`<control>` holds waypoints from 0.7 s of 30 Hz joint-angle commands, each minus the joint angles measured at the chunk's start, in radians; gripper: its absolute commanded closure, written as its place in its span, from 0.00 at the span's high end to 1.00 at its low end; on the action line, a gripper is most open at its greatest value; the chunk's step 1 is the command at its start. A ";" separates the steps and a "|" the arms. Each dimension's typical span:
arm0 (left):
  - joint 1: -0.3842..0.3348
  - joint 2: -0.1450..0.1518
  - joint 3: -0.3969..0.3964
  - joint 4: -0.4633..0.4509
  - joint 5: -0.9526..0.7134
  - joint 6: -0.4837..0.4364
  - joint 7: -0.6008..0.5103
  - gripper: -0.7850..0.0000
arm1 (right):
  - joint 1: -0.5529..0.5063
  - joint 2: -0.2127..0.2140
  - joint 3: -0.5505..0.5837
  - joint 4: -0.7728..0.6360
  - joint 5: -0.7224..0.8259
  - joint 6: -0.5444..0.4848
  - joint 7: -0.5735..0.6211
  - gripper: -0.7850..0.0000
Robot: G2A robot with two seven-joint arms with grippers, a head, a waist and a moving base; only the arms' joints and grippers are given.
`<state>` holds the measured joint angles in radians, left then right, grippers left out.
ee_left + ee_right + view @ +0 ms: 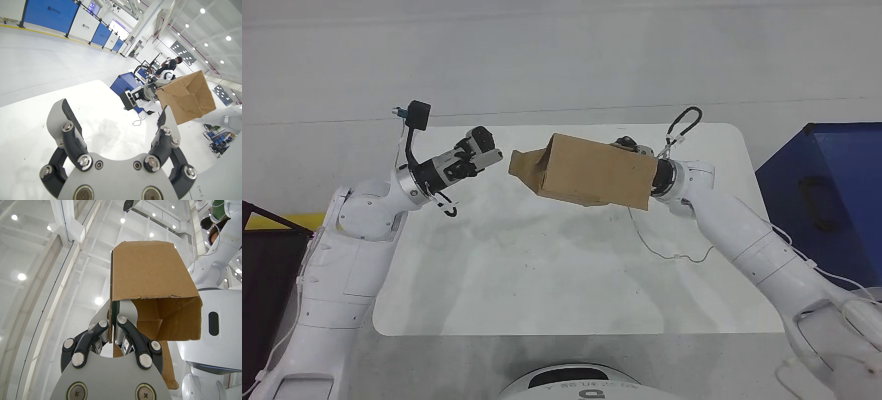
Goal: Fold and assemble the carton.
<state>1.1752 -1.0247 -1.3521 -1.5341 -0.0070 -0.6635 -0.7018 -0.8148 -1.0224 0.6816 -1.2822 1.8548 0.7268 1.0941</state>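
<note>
While it hung in the air over the middle of the bench's (542,290) far half, the carton (592,170) lay on its side; brown corrugated board, formed into a rectangular tube; 1 end pointed twd the left gripper (487,145), flaps there folded inward across the opening; opp. end was open and faced the right arm. Right gripper (113,317): closed narrow on 1 side wall at the open end; 1 finger inside, 1 outside, wall pinched between them; a loose flap (166,364) at that end trailed past the wrist. Left gripper: spread wide, nothing between its pads (72,115); it was held above the far left part of the bench, just beside the carton's flapped end but apart from it. Misc.: thin cable (667,245) lay on the bench nr the right edge; blue cabinet (822,190) stood off the right edge, apart from the bench.
</note>
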 commanded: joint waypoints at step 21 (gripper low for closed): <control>0.030 -0.002 0.065 -0.092 0.020 -0.028 -0.031 1.00 | -0.067 0.007 0.063 -0.041 0.004 -0.027 0.026 0.00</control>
<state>1.1993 -1.0291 -1.2693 -1.6326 0.0093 -0.6893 -0.7497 -0.8763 -1.0169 0.7370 -1.3221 1.8629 0.7044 1.1155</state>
